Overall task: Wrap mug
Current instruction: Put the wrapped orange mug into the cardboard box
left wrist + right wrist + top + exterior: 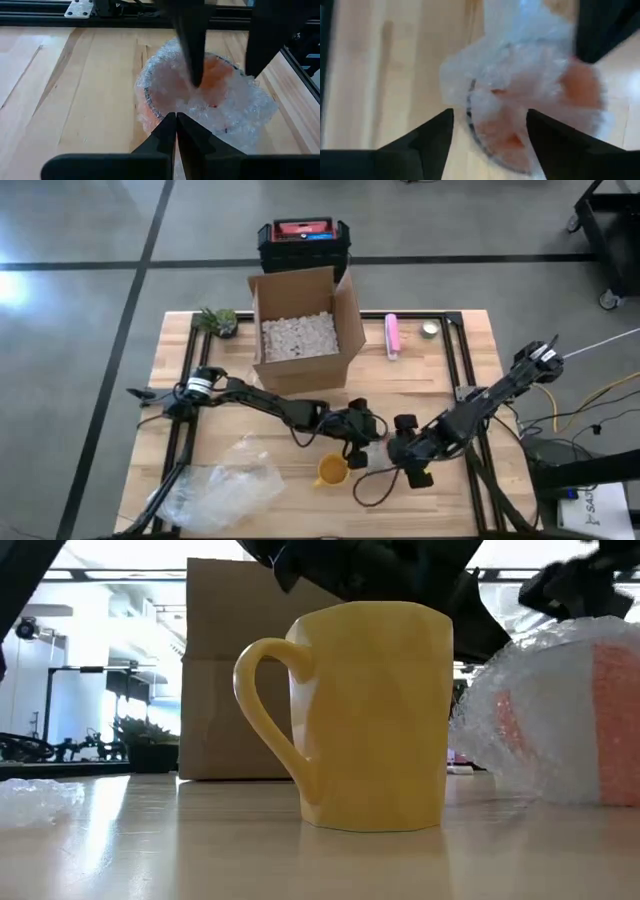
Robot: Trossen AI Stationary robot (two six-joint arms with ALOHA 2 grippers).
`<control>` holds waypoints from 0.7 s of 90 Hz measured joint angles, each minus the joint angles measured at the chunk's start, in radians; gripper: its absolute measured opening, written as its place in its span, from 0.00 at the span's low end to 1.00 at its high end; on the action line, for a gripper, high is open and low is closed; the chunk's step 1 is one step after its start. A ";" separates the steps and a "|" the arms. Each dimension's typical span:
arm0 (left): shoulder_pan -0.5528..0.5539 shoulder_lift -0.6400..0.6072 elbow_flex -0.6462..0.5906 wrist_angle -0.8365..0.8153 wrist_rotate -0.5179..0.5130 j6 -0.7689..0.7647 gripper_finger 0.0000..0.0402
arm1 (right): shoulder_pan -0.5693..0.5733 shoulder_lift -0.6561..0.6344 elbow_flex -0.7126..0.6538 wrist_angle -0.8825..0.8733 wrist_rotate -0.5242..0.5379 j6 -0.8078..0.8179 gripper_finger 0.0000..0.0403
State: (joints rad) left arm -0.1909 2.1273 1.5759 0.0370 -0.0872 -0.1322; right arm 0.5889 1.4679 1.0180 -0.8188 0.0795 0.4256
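Lying between the two grippers near the front middle of the table [200,385], an orange mug [215,75] is seen half covered in bubble wrap [235,107]. The left gripper [175,120] is placed at the edge of this wrap with its jaws pressed together, probably so that a fold of the film is kept pinched, though the film between the tips cannot be made out. The right gripper [490,117] is held directly over the same bundle with its jaws spread wide, as if room is left for tucking the loose film into the mug's mouth. The wrap is thin, clear and crumpled, and it is judged to spring back easily. A second, yellow mug [365,715] is standing upright and bare just beside the bundle; its wall is faceted and glossy. A spare sheet of wrap [225,480] is lying at the front left. An open cardboard box [300,330] filled with white packing pieces is set behind, probably for receiving the wrapped mugs.
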 joint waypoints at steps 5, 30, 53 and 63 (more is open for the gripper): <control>0.000 0.000 0.000 0.001 0.000 0.000 0.00 | -0.002 0.042 0.000 0.000 0.002 -0.024 0.60; -0.004 -0.002 0.000 0.014 0.000 0.000 0.00 | -0.002 0.155 0.057 -0.054 -0.017 -0.102 0.29; -0.013 -0.086 -0.002 -0.024 -0.002 0.000 0.00 | -0.004 0.065 0.103 -0.066 -0.006 -0.130 0.06; -0.019 -0.157 -0.002 -0.088 -0.003 0.005 0.00 | -0.005 0.013 0.130 -0.071 0.010 -0.137 0.06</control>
State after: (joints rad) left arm -0.2101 1.9706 1.5742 -0.0510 -0.0899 -0.1270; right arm 0.5838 1.4809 1.1482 -0.8894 0.0899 0.2887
